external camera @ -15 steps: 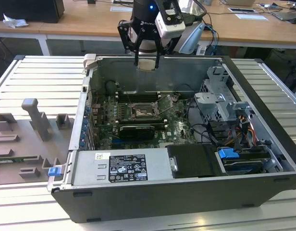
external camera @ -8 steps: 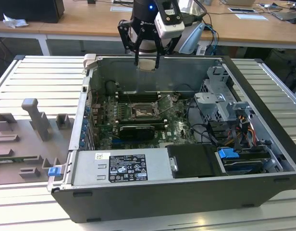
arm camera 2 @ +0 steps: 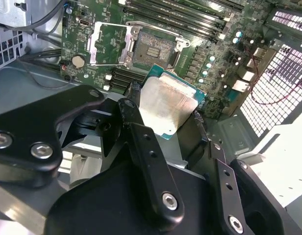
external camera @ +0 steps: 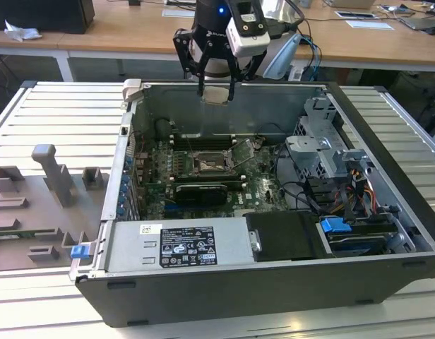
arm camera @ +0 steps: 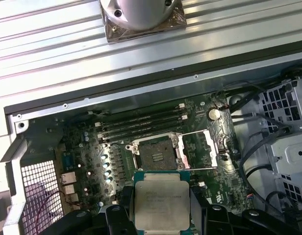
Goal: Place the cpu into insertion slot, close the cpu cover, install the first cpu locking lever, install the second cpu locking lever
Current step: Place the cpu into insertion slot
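Gripper (external camera: 217, 97) clenched on cpu (arm camera: 162, 200), fingers (arm camera 2: 136, 110) pressing two opposite edges, pale metal face showing in both wrist views. I held it high over open case (external camera: 203, 296), near far wall in exterior view, well apart from board (arm camera 2: 80, 34). Slot (arm camera: 158, 155) sat bare, dark centre exposed, grey rim around it. Cover (arm camera: 200, 149) was swung open off slot, hinged at one side, tilted up in exterior view. Memory slots (arm camera: 141, 122) ran just beside slot.
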Controlling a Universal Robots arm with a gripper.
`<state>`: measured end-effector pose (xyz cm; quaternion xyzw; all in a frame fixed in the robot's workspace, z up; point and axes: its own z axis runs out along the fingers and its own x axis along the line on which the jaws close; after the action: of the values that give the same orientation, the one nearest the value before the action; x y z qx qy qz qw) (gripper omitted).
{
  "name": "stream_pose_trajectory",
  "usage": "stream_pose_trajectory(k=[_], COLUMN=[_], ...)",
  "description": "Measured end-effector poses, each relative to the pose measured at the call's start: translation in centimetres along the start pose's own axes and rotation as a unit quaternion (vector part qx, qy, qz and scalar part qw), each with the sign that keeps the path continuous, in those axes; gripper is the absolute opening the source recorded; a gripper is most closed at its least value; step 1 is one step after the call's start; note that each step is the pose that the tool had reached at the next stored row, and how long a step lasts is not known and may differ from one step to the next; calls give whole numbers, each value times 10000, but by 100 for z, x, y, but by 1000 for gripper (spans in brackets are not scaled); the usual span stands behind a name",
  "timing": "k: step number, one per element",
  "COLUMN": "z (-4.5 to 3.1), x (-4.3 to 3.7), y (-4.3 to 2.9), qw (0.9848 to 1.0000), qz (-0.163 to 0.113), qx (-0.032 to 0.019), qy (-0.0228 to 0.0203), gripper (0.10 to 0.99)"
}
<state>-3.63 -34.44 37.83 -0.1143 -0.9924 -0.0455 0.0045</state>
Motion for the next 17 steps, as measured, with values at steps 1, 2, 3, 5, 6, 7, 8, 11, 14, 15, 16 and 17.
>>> stream_pose_trajectory(k=[1,2,3,5,6,7,8,11,14,15,16,17], z=[0,0,0,0,0,0,0,0,0,0,0,0], x=[0,0,0,0,0,0,0,0,0,0,0,0], y=[0,0,0,0,0,0,0,0,0,0,0,0], qw=[10000,10000,10000,10000,10000,9999,9999,9998,9997,9996,9995,9995], qz=[15,31,46,76,99,120,136,200,256,281,307,321], qx=[0,-1,-1,-1,-2,-2,-3,-4,-5,-5,-6,-6], qy=[-1,-3,-4,-7,-9,-11,-12,-18,-23,-25,-28,-29], gripper=[541,541,541,541,541,541,541,541,541,541,541,541])
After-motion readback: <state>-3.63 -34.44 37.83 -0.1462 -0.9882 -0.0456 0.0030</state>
